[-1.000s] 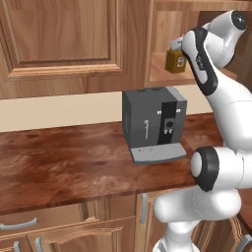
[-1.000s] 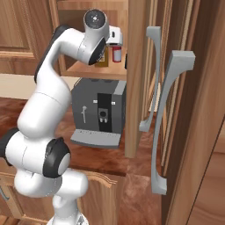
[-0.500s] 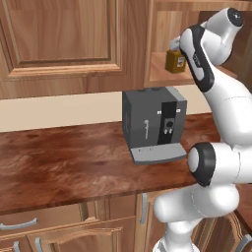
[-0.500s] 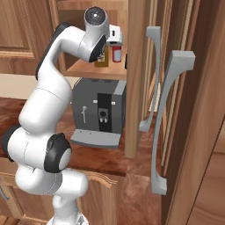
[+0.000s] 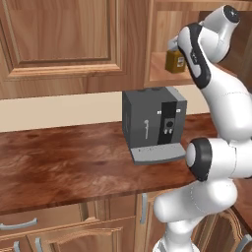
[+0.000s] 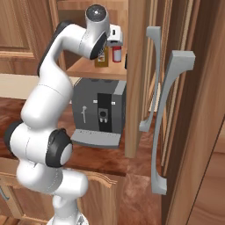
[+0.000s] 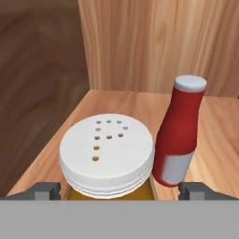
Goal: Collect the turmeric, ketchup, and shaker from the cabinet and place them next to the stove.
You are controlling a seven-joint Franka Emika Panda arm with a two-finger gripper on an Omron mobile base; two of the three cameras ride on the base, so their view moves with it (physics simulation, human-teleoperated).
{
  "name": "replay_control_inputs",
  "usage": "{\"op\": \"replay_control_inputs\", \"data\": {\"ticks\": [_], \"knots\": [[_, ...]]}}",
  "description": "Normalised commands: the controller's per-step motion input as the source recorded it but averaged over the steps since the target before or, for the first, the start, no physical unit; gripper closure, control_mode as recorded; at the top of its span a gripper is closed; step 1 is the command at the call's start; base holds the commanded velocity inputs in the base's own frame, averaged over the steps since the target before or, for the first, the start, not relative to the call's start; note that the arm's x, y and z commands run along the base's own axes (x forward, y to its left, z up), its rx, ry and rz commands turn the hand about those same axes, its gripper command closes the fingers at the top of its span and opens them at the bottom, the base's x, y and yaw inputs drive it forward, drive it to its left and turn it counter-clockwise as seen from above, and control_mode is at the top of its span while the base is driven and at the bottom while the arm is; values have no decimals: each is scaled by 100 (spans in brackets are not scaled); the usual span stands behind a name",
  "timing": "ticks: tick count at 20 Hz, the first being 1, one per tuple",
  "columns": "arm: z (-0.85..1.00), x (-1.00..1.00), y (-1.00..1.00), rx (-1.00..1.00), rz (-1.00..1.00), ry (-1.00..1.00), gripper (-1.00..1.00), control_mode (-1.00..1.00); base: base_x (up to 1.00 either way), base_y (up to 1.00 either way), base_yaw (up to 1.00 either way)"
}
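Observation:
The turmeric (image 7: 106,151), an amber jar with a white perforated lid, stands on the shelf of the open cabinet (image 7: 140,102). My gripper (image 7: 119,191) is open, one fingertip on each side of the jar just below the lid. The ketchup (image 7: 179,135), a red bottle with a white cap, stands upright close by the jar. From the base I see the turmeric (image 5: 174,61) (image 6: 102,57), the ketchup (image 6: 117,52) and my gripper (image 6: 113,39) at the shelf. A dark sliver at the cabinet post may be the shaker (image 6: 126,61). The stove is out of view.
A grey coffee machine (image 5: 152,123) (image 6: 99,110) stands on the wooden counter (image 5: 64,157) right under the cabinet shelf (image 6: 85,70). Tall wooden doors with long grey handles (image 6: 156,88) rise close on the right. The cabinet's side wall (image 7: 42,84) is near the jar.
The arm has shifted slightly toward the shelf. The jaws stay open and the jar and bottle have not moved.

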Motion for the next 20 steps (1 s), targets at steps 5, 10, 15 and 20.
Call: {"op": "replay_control_inputs", "data": {"ticks": [5,10,15,20], "knots": [[-4,11,3,-2,0,7,-100,-100,0,0,0],[0,1,0,0,0,2,-100,-100,0,0,0],[0,0,0,0,0,0,-100,-100,0,0,0],[0,0,2,0,0,0,-100,-100,0,0,0]]}}
